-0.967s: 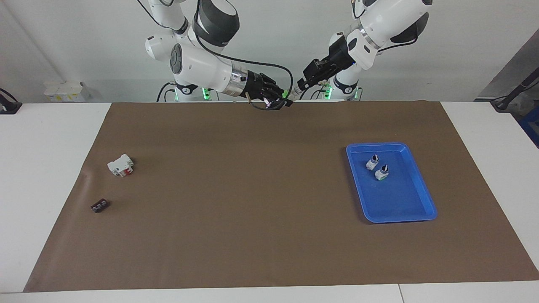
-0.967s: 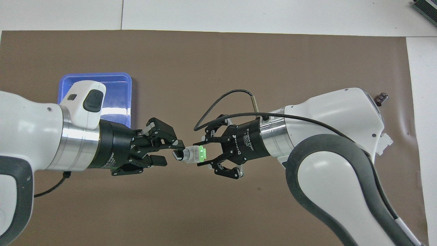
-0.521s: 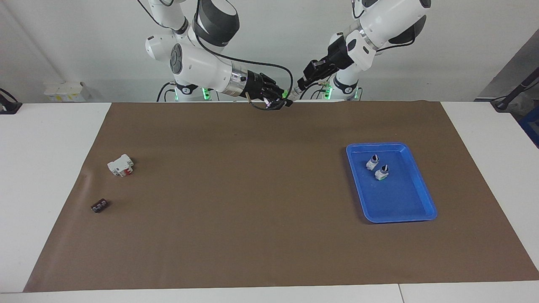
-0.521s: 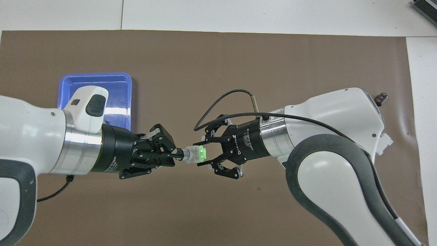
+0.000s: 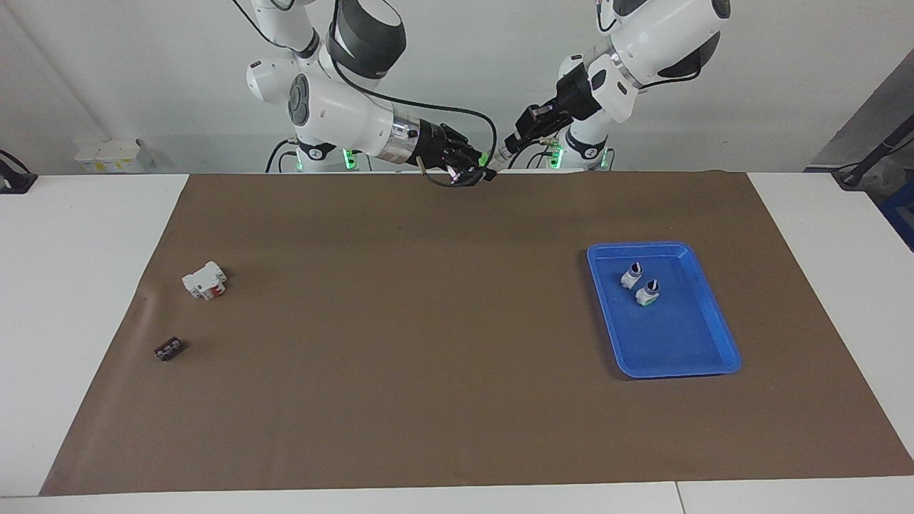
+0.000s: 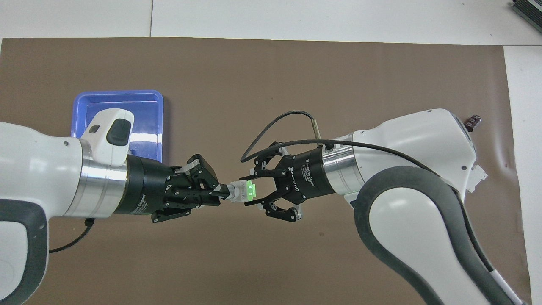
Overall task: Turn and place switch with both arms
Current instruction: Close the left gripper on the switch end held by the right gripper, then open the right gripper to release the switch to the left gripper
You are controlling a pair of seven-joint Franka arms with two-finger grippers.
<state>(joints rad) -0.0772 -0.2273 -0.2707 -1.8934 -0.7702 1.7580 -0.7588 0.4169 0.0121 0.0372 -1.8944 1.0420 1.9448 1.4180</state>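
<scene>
While held aloft, switch (image 6: 242,191) lengthwise between claws, green end toward right claw (image 6: 250,191).

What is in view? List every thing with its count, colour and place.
held switch: one, white with green end and black knob, in the air over the mat, between both grippers.
tray switches: two, white with black knobs, in the tray.
tray: one, blue, on the mat toward the left arm's end.
white block: one, white with red parts, on the mat toward the right arm's end.
black block: one, black, farther from the robots than the white block.
mat: one, brown, on the table.
table: one, white.
left gripper: black, closing on the held switch's knob.
right gripper: black, shut on its green end.
</scene>
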